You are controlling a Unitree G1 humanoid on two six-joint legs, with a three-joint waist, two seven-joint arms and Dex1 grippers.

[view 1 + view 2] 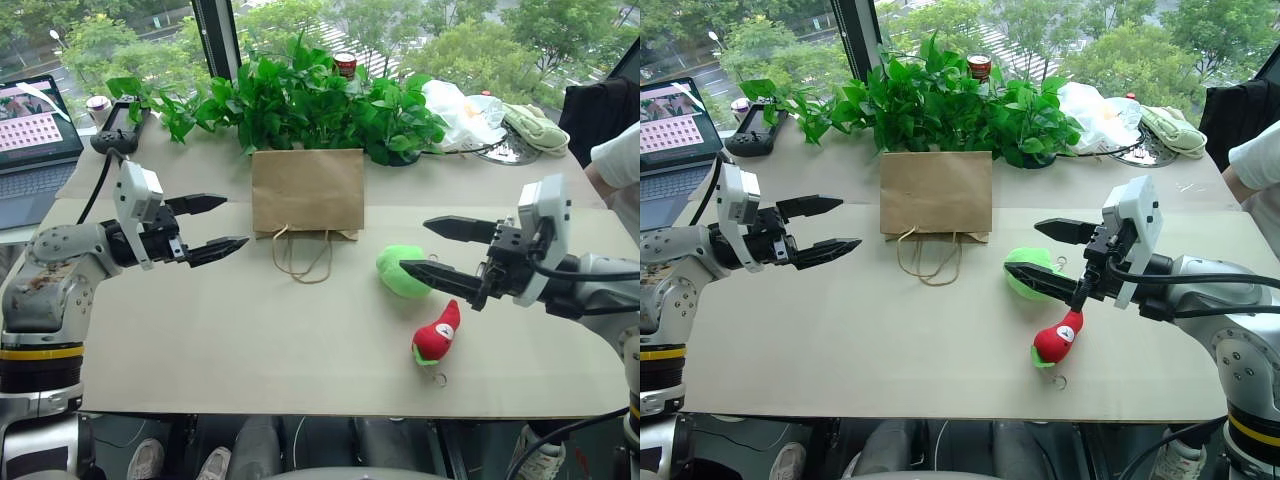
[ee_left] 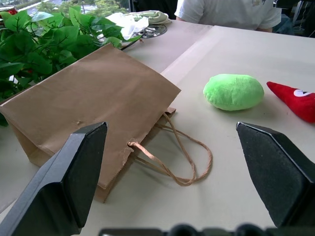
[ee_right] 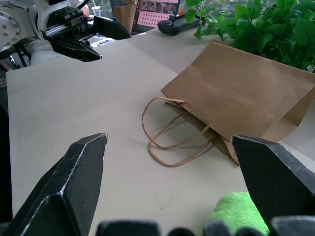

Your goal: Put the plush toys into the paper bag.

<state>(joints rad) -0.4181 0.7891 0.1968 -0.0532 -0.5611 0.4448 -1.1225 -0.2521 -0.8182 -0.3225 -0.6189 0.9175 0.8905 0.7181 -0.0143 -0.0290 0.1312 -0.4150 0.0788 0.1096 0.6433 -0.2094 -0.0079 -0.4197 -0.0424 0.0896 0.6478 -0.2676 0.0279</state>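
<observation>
The brown paper bag lies flat on the table in front of the plants, its cord handles pointing toward me. To its right rests the light-green plush toy, with the red chili plush toy a little nearer the table's front edge. My right gripper hovers open beside the green toy, its lower finger crossing in front of it, nothing between its fingers. Left of the bag, my left gripper is open and empty. The left wrist view shows the bag and both toys.
Leafy plants line the table's back behind the bag. A laptop and a black controller sit at the back left. A white plastic bag and pale green cloth lie back right. A person's sleeve shows at the right edge.
</observation>
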